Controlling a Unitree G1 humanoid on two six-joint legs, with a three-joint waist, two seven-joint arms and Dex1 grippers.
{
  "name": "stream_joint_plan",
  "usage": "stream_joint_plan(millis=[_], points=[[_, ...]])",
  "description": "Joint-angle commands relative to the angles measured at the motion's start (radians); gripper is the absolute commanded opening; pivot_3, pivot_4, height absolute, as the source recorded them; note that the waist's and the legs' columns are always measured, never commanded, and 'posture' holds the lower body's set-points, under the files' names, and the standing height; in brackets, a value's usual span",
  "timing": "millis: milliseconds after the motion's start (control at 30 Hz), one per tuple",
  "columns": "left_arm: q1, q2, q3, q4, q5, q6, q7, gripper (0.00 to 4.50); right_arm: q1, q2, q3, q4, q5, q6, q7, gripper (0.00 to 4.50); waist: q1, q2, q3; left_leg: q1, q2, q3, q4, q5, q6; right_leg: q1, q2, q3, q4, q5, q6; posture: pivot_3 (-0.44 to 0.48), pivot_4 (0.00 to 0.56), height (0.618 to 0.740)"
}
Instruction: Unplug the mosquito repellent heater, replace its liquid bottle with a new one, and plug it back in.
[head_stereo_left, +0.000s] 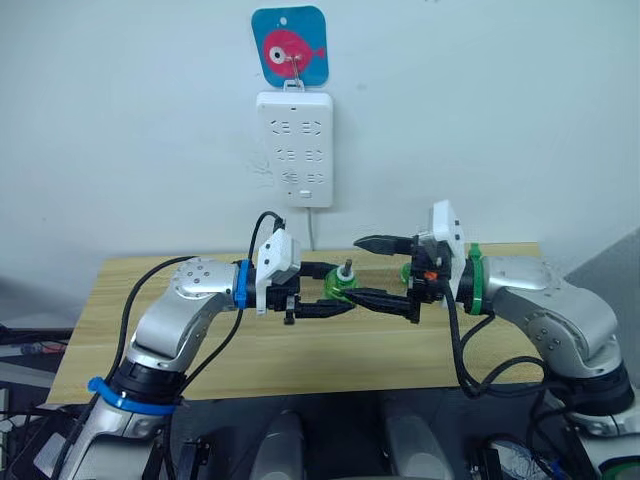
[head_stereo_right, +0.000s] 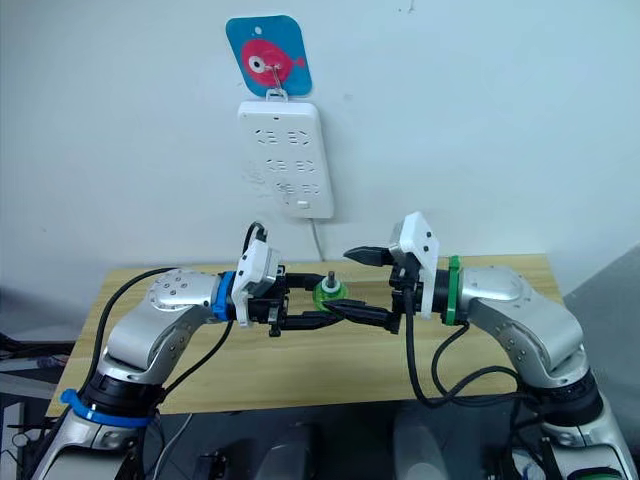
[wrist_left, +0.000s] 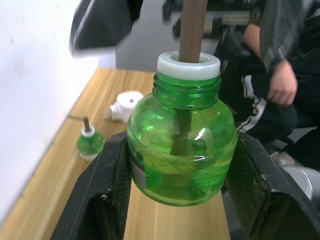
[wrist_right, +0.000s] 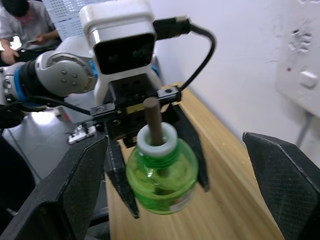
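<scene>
A green liquid bottle (wrist_left: 182, 150) with a white collar and a brown wick hangs upright above the table, my left gripper (head_stereo_left: 340, 289) shut on its body. My right gripper (head_stereo_left: 356, 270) is open, one finger above the bottle and one below it, not touching. The mosquito repellent heater (wrist_left: 125, 104), small, white and rounded, lies on the table near the wall. A second small green bottle (wrist_left: 90, 144) stands on the table beside it.
A white power strip (head_stereo_left: 294, 148) hangs on the wall under a blue fish plaque (head_stereo_left: 290, 45), its cord dropping behind the wooden table (head_stereo_left: 300, 350). A person (wrist_left: 280, 85) sits off the table's right end.
</scene>
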Motion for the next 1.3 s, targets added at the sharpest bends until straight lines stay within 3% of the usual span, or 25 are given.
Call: stream_joint_plan(millis=[33,133,433,467,833,867,1033,1167,1300], points=[[-0.026,-0.014,-0.008,0.010,0.001,-0.032,-0.019,2.31,-0.019,0.001,0.001,-0.013,0.016,-0.007,0.033,4.50,0.000,0.000,0.000,0.000,0.000,0.000,0.000,0.000,0.000,0.000,0.000,0.000,0.000,0.000,0.000,-0.135,0.178,0.734],[-0.045,-0.025,-0.012,0.024,0.004,-0.040,-0.024,2.31,-0.015,0.005,0.008,-0.020,0.014,-0.011,0.047,4.14,-0.001,0.000,0.000,0.000,0.000,0.000,0.000,0.000,0.000,0.000,0.000,0.000,0.000,0.000,0.000,-0.135,0.175,0.734],[-0.050,-0.034,-0.012,0.025,0.005,-0.038,-0.033,2.30,-0.008,0.021,0.039,-0.020,-0.039,-0.058,0.055,0.99,-0.008,0.000,-0.001,0.000,0.000,0.000,0.000,0.000,0.000,0.000,0.000,0.000,0.000,0.000,0.000,-0.136,0.174,0.734],[-0.050,-0.034,-0.012,0.023,0.004,-0.036,-0.033,2.30,-0.009,0.019,0.041,-0.020,-0.045,-0.064,0.058,0.81,-0.008,0.000,-0.001,0.000,0.000,0.000,0.000,0.000,0.000,0.000,0.000,0.000,0.000,0.000,0.000,-0.135,0.174,0.734],[-0.072,-0.054,0.024,0.030,-0.046,0.056,0.007,2.30,-0.023,0.039,-0.025,0.002,-0.005,-0.040,0.030,0.81,-0.008,0.000,-0.001,0.000,0.000,0.000,0.000,0.000,0.000,0.000,0.000,0.000,0.000,0.000,0.000,-0.142,0.167,0.734],[-0.075,-0.052,0.024,0.040,-0.038,0.052,0.005,3.03,-0.023,0.043,-0.038,0.003,0.005,-0.032,0.021,0.81,-0.009,0.000,-0.001,0.000,0.000,0.000,0.000,0.000,0.000,0.000,0.000,0.000,0.000,0.000,0.000,-0.147,0.166,0.734],[-0.074,-0.045,0.044,0.077,-0.034,0.073,0.038,4.42,-0.022,0.070,-0.133,0.005,0.079,0.022,-0.058,0.81,-0.017,0.000,-0.002,0.000,0.000,0.000,0.000,0.000,-0.001,0.000,0.000,0.000,0.000,0.000,0.000,-0.167,0.161,0.734],[-0.053,-0.048,0.086,0.030,-0.131,0.214,0.077,4.50,-0.007,0.125,-0.251,0.007,0.202,0.095,-0.188,0.81,-0.024,0.000,-0.003,0.000,0.000,0.000,0.000,0.000,-0.001,-0.001,0.000,0.000,0.001,0.000,0.000,-0.177,0.157,0.734],[-0.079,-0.137,0.191,-0.012,-0.323,0.444,0.259,4.50,0.013,0.213,-0.394,0.040,0.452,0.178,-0.406,0.81,-0.025,-0.001,-0.004,0.000,0.000,-0.001,0.000,0.000,-0.001,-0.001,0.000,0.000,0.002,0.000,0.000,-0.182,0.154,0.734]])
